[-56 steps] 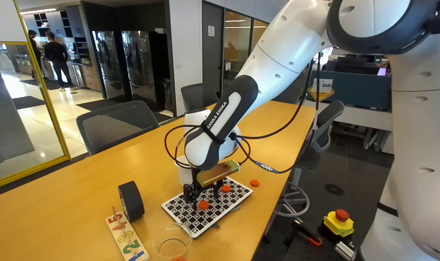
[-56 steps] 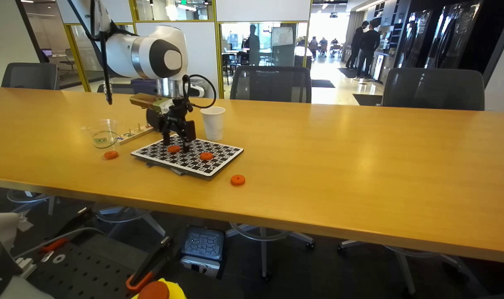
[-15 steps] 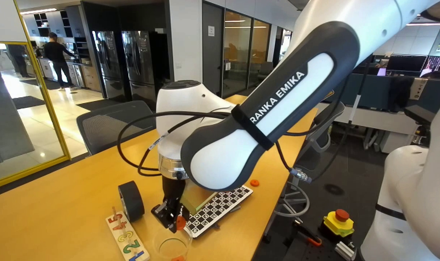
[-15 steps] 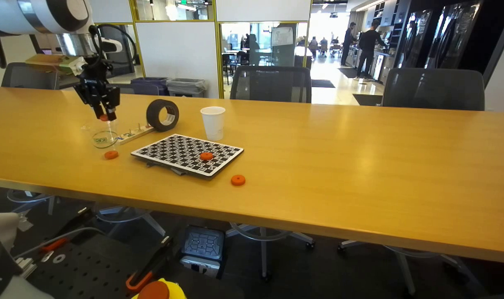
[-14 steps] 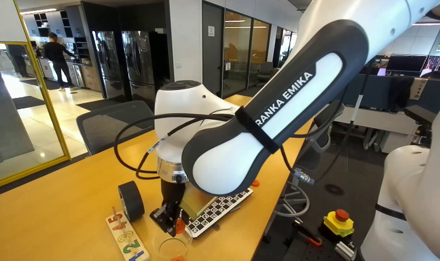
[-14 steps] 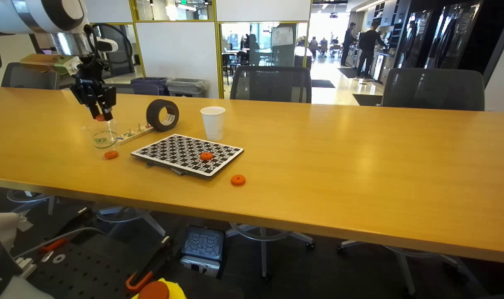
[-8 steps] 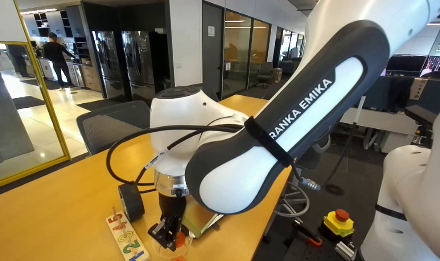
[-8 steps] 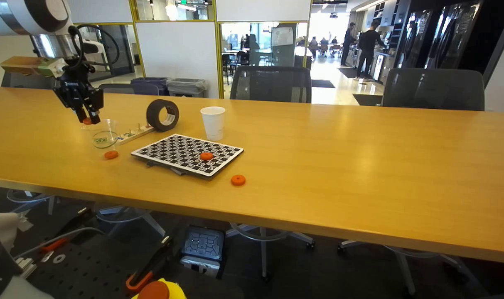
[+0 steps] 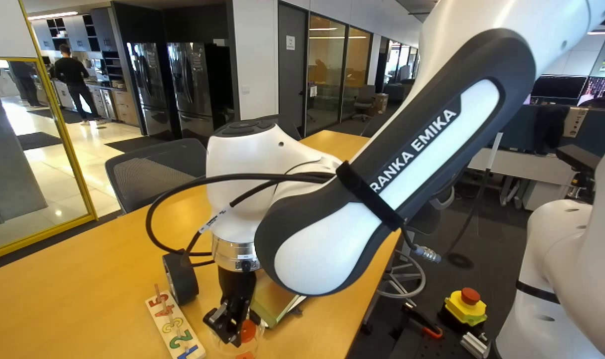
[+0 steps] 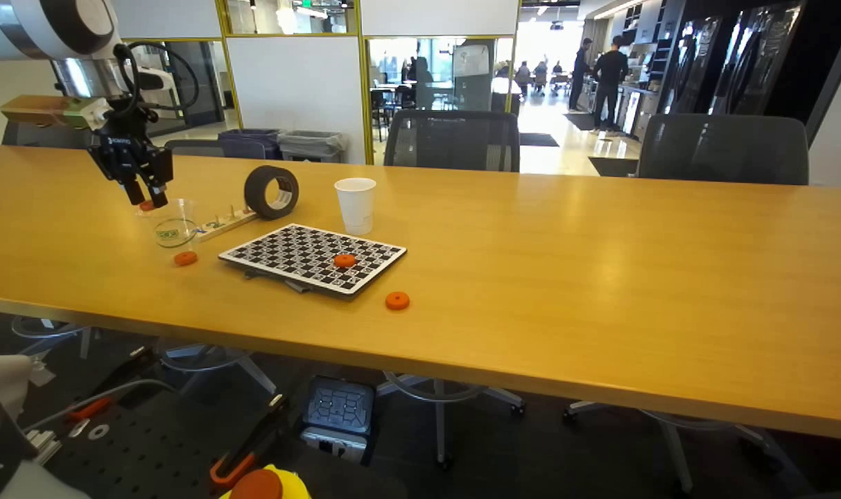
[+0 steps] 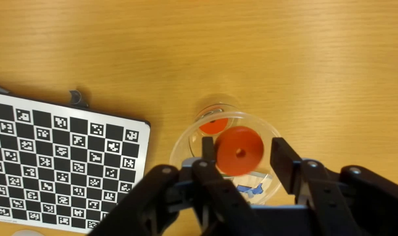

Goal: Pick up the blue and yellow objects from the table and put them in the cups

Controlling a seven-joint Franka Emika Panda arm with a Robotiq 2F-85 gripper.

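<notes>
Orange-red fills the middle of the wrist view: a holed disc (image 11: 238,141), over or just inside the mouth of the clear cup (image 10: 175,225); which, I cannot tell. The gripper (image 11: 242,149) seems to have just let go: its fingers (image 11: 281,159) stand parted, with a gap at the disc's right edge, though a finger overlaps the left edge and may touch it. In an exterior view the disc sits a shade lower than half a second ago, the gripper hardly moved. It came off the checkered board (image 10: 281,251), left of the frame's centre, where a second disc (image 10: 344,261) now lies alone. That should make this a drop into the cup. A third disc (image 10: 185,258) lies at the bottom of that cup, and a fourth disc (image 10: 396,301), below the frame's centre, lies on the table (image 10: 566,277), so more picking looks due. The white cup (image 10: 356,208) stands just beyond the board; I make out no loose blue piece.
</notes>
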